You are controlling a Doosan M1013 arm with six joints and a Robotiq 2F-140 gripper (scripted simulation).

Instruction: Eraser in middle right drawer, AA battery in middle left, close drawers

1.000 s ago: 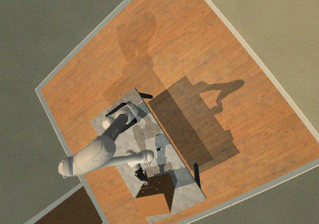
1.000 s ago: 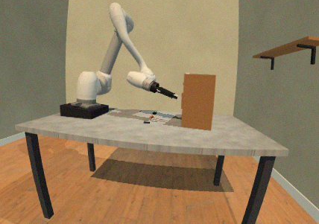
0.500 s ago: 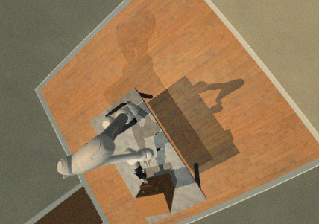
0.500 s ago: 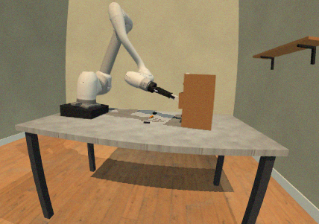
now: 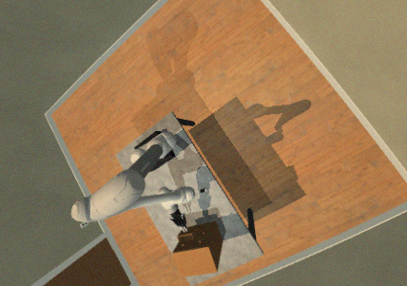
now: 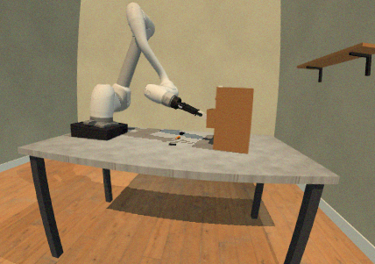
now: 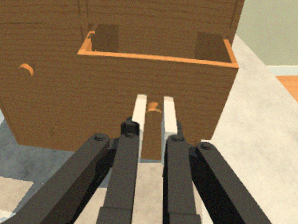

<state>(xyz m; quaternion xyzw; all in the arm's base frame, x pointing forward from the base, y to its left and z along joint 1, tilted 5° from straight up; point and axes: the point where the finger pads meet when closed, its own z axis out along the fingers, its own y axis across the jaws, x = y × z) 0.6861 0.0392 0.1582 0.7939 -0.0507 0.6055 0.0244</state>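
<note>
The small wooden chest [image 6: 232, 119] stands on the table's right part and also shows in the overhead view [image 5: 200, 248]. The right drawer of its middle row [image 7: 160, 59] is pulled partly out; its inside looks empty. My gripper [image 7: 154, 109] is level with that drawer's front, with its fingers shut on the small orange knob [image 7: 153, 106]. It also shows in the side view [image 6: 198, 112]. Three small things, one orange-tipped [image 6: 177, 138] and two dark [image 6: 172, 144], lie on the table left of the chest. I cannot tell which is the eraser and which the battery.
The other drawers sit flush, with a knob on the left middle one [image 7: 25, 68]. The arm's black base [image 6: 99, 130] stands at the table's left end. Patchy shadows lie between base and chest. A wall shelf [image 6: 342, 58] hangs at the right.
</note>
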